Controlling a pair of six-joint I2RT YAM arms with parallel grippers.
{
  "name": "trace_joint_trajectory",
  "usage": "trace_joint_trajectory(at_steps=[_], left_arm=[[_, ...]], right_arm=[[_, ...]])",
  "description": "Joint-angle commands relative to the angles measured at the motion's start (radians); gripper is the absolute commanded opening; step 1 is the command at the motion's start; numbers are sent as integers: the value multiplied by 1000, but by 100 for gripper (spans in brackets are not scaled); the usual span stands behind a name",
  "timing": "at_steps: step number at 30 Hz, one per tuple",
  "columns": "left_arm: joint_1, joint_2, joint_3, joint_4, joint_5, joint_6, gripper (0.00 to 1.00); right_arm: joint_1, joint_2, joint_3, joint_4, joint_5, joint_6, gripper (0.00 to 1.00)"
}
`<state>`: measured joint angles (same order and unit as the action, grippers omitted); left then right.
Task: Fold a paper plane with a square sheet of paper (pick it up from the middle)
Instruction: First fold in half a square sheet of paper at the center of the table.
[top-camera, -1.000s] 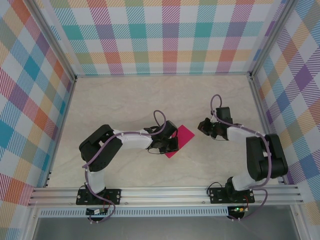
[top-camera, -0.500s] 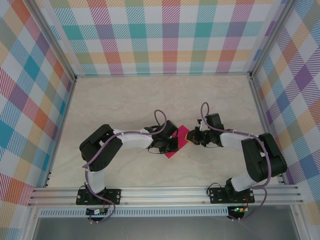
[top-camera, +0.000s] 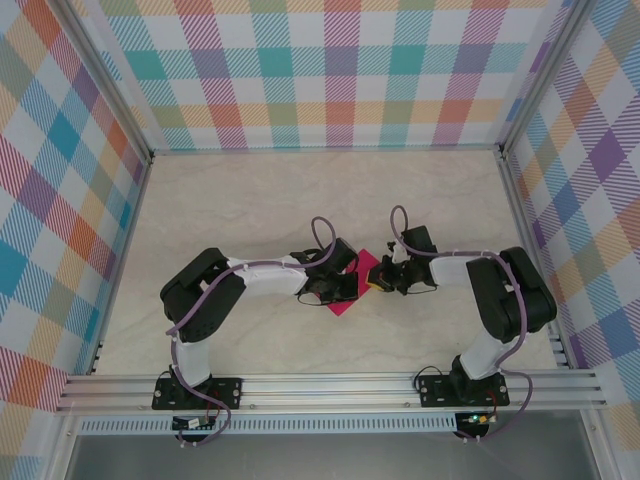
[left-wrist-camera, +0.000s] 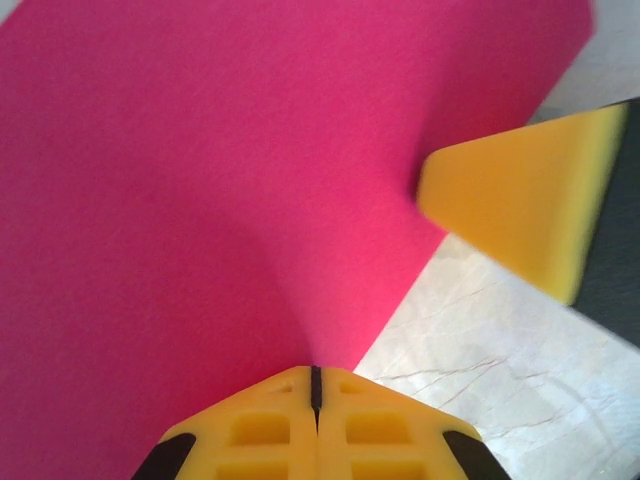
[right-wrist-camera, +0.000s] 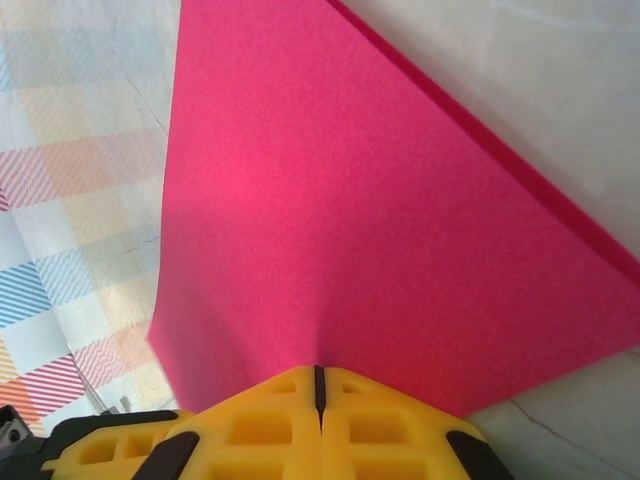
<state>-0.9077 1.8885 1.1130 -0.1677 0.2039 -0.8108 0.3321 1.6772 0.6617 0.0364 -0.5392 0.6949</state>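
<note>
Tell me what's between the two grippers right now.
The pink sheet. The left gripper and the right gripper are each shut on an edge of it, as both wrist views show.

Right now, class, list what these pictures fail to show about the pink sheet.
Top view: the left gripper and right gripper cover most of the square sheet, hiding its outline.
Left wrist view: frame edges crop the sheet; the right gripper's finger is blurred.
Right wrist view: the fingers hide the pinched edge.
</note>
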Motion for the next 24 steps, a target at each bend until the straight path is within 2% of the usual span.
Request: trace_joint_trajectory(at_steps=[1,4,12,24], left_arm=[[-6,-43,-16,103,-25,20,2],[0,-28,-36,160,10,10,2],[6,14,-43,151,62,9,2],[41,-14,-202,204,101,27,2]], right_arm=[[4,33,27,-27,33,-37,1],[3,51,33,-27,30,-38,1],[4,72,31,-29,35,-41,1],[4,71,24,-35,51,-48,1]])
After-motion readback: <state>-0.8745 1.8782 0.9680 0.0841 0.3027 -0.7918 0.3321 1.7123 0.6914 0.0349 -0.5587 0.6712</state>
